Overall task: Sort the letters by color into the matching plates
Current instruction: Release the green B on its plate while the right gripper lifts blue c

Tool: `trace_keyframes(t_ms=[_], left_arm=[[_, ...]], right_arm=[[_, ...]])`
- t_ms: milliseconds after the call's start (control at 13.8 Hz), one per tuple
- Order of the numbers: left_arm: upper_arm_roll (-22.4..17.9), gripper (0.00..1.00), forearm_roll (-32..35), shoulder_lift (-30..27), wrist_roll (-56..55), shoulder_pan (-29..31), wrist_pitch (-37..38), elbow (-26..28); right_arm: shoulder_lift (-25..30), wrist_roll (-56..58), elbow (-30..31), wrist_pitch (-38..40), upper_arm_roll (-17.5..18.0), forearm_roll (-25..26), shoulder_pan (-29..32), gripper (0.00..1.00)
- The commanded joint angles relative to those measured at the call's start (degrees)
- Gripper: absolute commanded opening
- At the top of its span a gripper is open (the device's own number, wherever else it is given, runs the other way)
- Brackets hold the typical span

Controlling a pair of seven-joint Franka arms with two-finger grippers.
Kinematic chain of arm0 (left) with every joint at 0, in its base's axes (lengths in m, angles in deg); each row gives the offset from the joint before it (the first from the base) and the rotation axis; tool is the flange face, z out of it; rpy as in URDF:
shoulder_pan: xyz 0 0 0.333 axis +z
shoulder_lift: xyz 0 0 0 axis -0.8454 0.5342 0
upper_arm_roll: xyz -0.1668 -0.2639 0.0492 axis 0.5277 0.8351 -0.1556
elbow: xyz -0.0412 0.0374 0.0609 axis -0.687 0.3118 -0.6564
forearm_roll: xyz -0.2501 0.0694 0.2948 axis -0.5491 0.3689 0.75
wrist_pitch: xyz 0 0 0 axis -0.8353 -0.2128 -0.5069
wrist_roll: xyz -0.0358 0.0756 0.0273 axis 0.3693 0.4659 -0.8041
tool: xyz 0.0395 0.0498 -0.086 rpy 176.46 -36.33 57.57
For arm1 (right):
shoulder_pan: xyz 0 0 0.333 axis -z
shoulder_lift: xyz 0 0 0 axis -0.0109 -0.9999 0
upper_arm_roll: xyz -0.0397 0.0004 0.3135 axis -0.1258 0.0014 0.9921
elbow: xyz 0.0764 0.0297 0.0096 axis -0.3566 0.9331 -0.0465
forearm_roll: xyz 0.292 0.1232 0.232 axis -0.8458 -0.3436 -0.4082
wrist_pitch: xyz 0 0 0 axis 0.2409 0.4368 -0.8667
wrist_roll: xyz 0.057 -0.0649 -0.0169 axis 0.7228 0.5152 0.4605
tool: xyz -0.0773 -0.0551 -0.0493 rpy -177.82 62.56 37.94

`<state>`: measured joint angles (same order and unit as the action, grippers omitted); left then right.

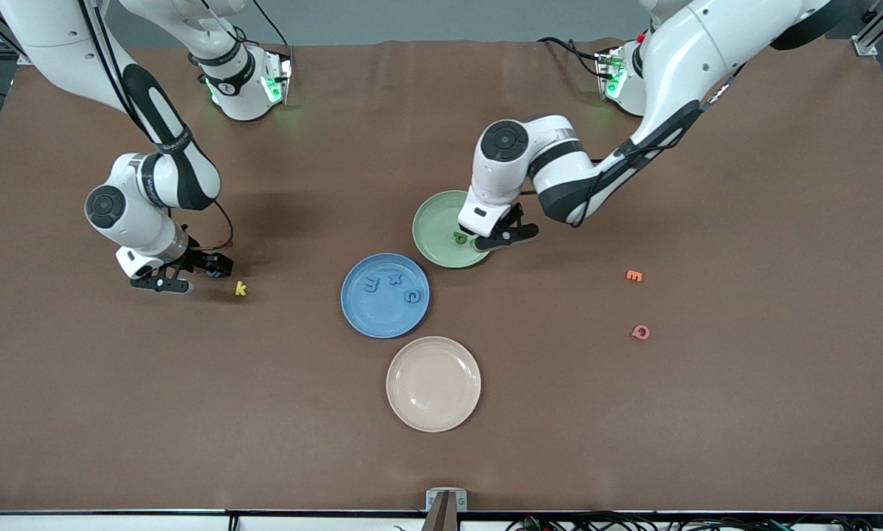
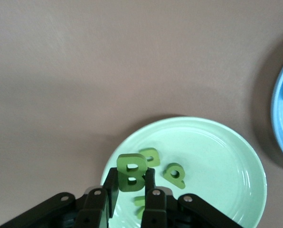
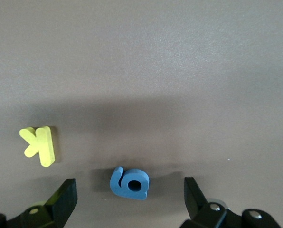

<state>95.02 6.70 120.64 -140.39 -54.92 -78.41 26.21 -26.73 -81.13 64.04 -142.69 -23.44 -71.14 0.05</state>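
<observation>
The left gripper (image 2: pixel 131 192) hangs over the pale green plate (image 1: pixel 430 225), its jaws clamped on a green letter B (image 2: pixel 131 172) that stands upright between the fingers. To my eye the step in hand is the drop. It would go best if the jaws part while the B is well inside the rim, over a bare patch of the plate, so it does not land on the green pieces already lying there (image 2: pixel 174 175).

The right gripper (image 3: pixel 129 199) is low over the bench (image 1: pixel 707 413) toward the right arm's end, jaws spread wide and empty. The blue g (image 3: pixel 130 183) lies flat on the bench between its fingers, not yet touched. A clean pick probably wants the fingers to come straight down on either side and close across the letter's narrow width. The yellow k (image 3: pixel 39 145) just beside it should be left alone.

The front view gives the layout. The blue plate (image 1: pixel 385 324) sits just beside the green one, nearer the front camera, and carries three blue letters (image 1: pixel 392 284). A cream plate (image 1: pixel 433 383) sits nearer still, and an orange letter and a pink one lie toward the left arm's end. That view hides most of the blue g under the right gripper and shows only one green piece. The wrist views fill this in: the left one shows the held B and the pieces in the green plate, and the right one shows the g framed by the fingers.
</observation>
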Motion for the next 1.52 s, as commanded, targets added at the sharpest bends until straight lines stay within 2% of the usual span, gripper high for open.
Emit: trace_keyframes(t_ms=[0, 145, 290, 363, 435, 508, 580, 653, 798, 1016, 1233, 1378, 1451], left_arm=[[-4.0, 0.01, 0.2, 0.5, -3.5, -4.3, -3.4, -0.8], [-4.9, 0.05, 0.1, 1.5, -5.6, -5.4, -5.5, -0.8], [-5.1, 0.16, 0.2, 2.2, -8.0, -6.2, -5.7, -0.7], [-5.1, 0.27, 0.1, 2.2, -8.3, -6.5, -5.7, -0.4], [-5.1, 0.49, 0.1, 2.2, -8.5, -6.5, -5.6, -0.3], [-5.1, 0.79, 0.0, 2.2, -8.5, -6.5, -5.5, -0.3], [-5.1, 1.00, 0.0, 2.0, -8.4, -6.3, -5.2, -0.3], [-5.1, 1.00, 0.0, 1.7, -8.3, -6.0, -5.1, -0.5], [-5.1, 1.00, 0.1, 1.1, -7.9, -5.3, -4.8, -0.7], [-5.0, 1.00, 0.4, -1.5, -7.1, -3.8, -3.0, -1.1], [-5.1, 1.00, 0.3, -2.2, -2.4, -3.0, 3.9, -5.9], [-5.1, 1.00, 0.3, -1.8, 1.3, -1.9, 7.8, -9.4], [-5.1, 1.00, 0.3, -1.7, 3.3, -0.9, 8.6, -10.5]], right_arm=[[1.0, 0.5, 1.6, -1.6, 1.0, -1.2, 1.0, 0.97], [0.6, 0.5, 1.5, -2.1, 1.0, -1.2, 1.0, 0.97], [-0.5, 0.5, 1.4, -3.6, 0.9, -1.2, 1.0, 0.97], [-0.7, 0.5, 1.3, -3.8, 1.0, -1.2, 0.9, 0.97], [-1.0, 0.5, 1.3, -3.8, 0.9, -1.2, 0.9, 0.97], [-1.2, 0.5, 1.3, -3.8, 1.0, -1.2, 0.9, 0.97], [-1.3, 0.5, 1.3, -3.8, 0.9, -1.2, 0.9, 0.97], [-1.4, 0.5, 1.3, -3.8, 0.9, -1.2, 0.9, 0.97], [-1.4, 0.5, 1.3, -3.7, 0.9, -1.2, 0.8, 0.89], [-1.3, 0.5, 1.3, -3.6, 0.9, -1.2, 0.6, 0.63], [-1.4, 0.5, 1.1, -3.6, 0.9, -1.2, 0.6, 0.39], [-1.3, 0.5, 1.3, -3.5, 1.0, -1.2, 0.6, 0.28], [-1.3, 0.5, 1.3, -3.5, 0.9, -1.2, 0.6, 0.27]])
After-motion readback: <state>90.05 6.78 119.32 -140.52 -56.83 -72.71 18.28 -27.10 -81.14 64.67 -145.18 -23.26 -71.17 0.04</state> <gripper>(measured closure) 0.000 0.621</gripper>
